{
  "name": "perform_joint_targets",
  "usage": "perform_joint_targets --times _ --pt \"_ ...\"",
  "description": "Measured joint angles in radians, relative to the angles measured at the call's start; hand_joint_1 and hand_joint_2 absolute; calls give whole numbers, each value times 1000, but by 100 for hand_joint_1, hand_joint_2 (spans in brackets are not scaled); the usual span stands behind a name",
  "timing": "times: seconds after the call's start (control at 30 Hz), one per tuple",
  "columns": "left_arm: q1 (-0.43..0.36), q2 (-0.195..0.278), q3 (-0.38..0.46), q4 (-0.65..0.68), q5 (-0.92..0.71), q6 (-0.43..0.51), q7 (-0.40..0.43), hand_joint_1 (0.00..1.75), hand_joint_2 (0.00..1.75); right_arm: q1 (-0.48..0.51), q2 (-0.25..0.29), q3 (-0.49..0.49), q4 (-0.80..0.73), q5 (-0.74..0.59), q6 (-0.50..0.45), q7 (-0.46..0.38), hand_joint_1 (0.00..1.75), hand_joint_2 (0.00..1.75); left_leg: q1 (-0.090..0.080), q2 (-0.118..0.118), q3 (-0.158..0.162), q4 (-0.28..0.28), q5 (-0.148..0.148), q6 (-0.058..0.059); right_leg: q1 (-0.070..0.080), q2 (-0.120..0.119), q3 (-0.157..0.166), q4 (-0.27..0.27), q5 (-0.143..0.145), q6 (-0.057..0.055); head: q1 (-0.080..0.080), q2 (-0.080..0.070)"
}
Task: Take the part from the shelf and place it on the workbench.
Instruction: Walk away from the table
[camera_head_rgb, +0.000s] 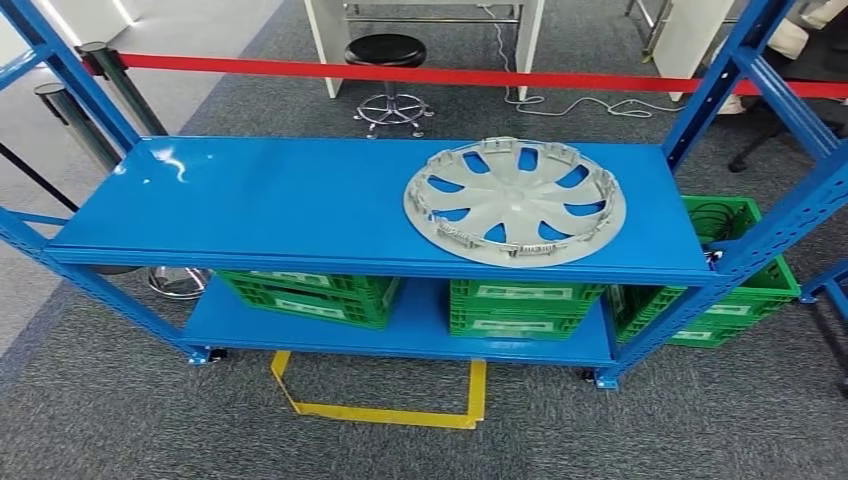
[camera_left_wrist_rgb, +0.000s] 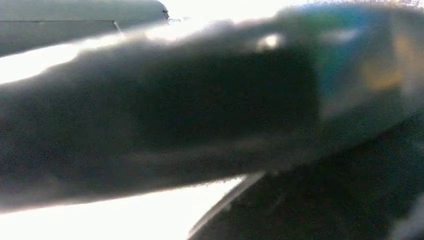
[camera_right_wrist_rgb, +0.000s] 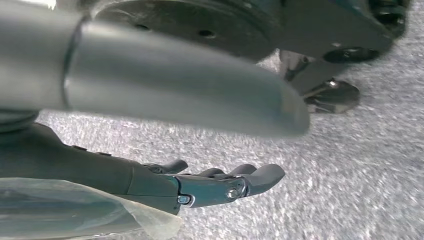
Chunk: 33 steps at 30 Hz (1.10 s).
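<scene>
nothing's been grabbed yet, looks like the very start. the hubcap (camera_head_rgb: 515, 201) lies flat on the top board of the blue shelf (camera_head_rgb: 250, 200), toward its right end, near the front edge. the right hand (camera_right_wrist_rgb: 200, 182) hangs over grey carpet, fingers loose and apart, holding nothing. the left hand (camera_left_wrist_rgb: 160, 115) is a dark blur up close, so i can't tell how its fingers sit. next job, i'd guess: get both arms up to the hubcap. green crates (camera_head_rgb: 520, 305) sit under the shelf's top board, and its right post (camera_head_rgb: 715, 90) stands just beside the hubcap, which could crowd the reach.
</scene>
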Motion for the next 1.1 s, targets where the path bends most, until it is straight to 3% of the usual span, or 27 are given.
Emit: perform_joint_targets --times 0.07,0.2,0.33,0.4,0.47,0.53,0.7,1.1 --pt "0 -1 0 0 1 -9 18 0 175 -2 1 0 0 -11 -8 23 0 175 -9 -2 5 -25 -3 12 -1 0 -2 -1 -10 11 2 0" --pt "-4 -4 1 0 42 -34 41 0 175 0 -6 30 -6 -64 -16 50 0 175 -6 -6 19 -46 21 -13 0 0 13 -10 -22 6 1 0" --pt "2 0 3 -3 114 -52 38 0 175 11 -19 104 -16 -148 -16 53 0 175 -6 -7 20 -46 14 -4 0 0 20 -23 -22 8 2 0" --pt "6 3 4 -6 153 -62 34 0 87 17 -27 146 -21 -195 -16 53 0 175 -6 -7 21 -46 12 -1 0 0 22 -27 -23 9 2 0" --pt "11 6 4 -10 193 -73 26 0 0 24 -34 190 -28 -242 -15 53 0 87 -6 -7 22 -46 10 1 0 0 24 -29 -22 10 2 0" --pt "17 9 5 -16 231 -84 19 0 0 32 -40 233 -34 -285 -15 54 0 0 -7 -7 22 -46 10 3 0 0 25 -31 -22 11 2 0" --pt "30 13 5 -32 325 -109 -1 0 0 51 -51 345 -48 -394 -12 57 0 0 -7 -7 24 -45 9 4 -1 0 26 -32 -21 21 2 0" --pt "61 30 8 -78 561 -168 -45 0 0 99 -86 628 -86 -668 -7 59 0 0 -4 -7 28 -46 9 4 2 -1 28 -31 -21 21 1 0"
